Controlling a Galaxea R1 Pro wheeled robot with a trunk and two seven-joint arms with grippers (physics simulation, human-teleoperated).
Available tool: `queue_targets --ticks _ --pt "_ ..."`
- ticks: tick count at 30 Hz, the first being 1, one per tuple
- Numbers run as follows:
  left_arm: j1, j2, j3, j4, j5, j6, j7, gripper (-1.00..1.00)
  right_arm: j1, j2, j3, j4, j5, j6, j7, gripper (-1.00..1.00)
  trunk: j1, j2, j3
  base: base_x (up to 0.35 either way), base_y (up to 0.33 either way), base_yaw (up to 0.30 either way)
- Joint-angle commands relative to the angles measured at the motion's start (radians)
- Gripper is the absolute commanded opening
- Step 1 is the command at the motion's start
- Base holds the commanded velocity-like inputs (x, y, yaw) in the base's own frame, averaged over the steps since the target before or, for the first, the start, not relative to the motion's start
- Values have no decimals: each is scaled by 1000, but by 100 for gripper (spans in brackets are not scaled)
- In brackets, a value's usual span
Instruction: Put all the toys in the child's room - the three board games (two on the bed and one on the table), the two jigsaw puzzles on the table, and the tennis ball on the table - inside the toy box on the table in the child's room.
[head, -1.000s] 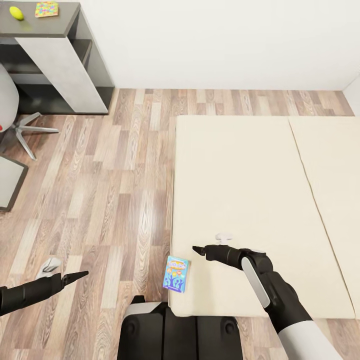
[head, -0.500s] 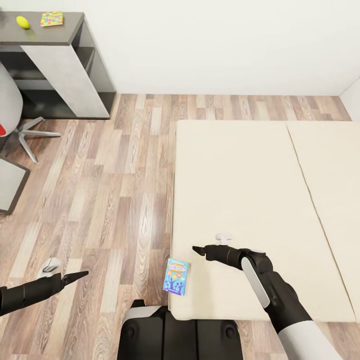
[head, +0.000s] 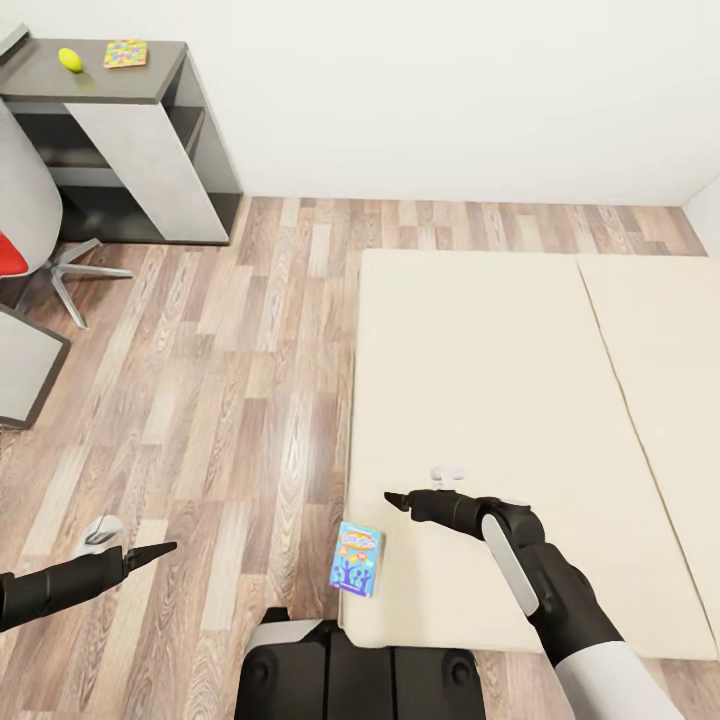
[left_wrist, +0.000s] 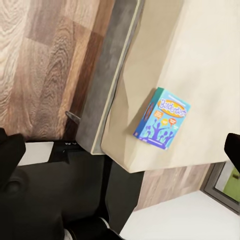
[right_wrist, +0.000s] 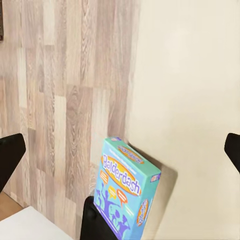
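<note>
A small blue board game (head: 356, 558) sits on the near left corner of the bed (head: 500, 400), close to the mattress edge; it also shows in the left wrist view (left_wrist: 162, 119) and the right wrist view (right_wrist: 125, 192). My right gripper (head: 392, 497) hovers over the mattress just right of and beyond the game, open, with its fingers (right_wrist: 10, 160) wide apart and holding nothing. Over the floor to the left of the bed, my left gripper (head: 165, 547) is open and empty. Far off at the upper left, the tennis ball (head: 70, 59) and a jigsaw puzzle (head: 125, 53) lie on the table's dark-grey section (head: 150, 85).
Wood-plank floor (head: 230, 380) lies between the bed and the table. A swivel chair (head: 25, 225) with a red patch stands at the left edge, with a grey flat-topped object (head: 25, 365) in front of it. A white wall runs behind. My dark base (head: 360, 670) is at the bed's foot.
The whole picture has shifted down and to the right, so the camera has moved. Both arms hold the same pose, and the blue game has not moved on the bed.
</note>
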Motion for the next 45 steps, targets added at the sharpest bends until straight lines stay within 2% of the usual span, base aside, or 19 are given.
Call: queue_targets --ticks 1,25,35,45 --pt "0 0 1 0 -1 4 -3 100 0 -1 1 -1 -2 4 1 100 1 -1 1 0 0 76" --pt "0 0 0 0 -1 4 3 100 0 -2 1 6 -8 4 0 100 1 -1 39 0 0 62" --pt "0 0 0 0 -1 4 3 100 0 -3 1 6 -9 4 1 100 1 -1 42 0 0 -5" --pt "0 0 0 0 -1 4 3 100 0 -3 1 5 -9 4 1 100 1 -1 42 0 0 -144"
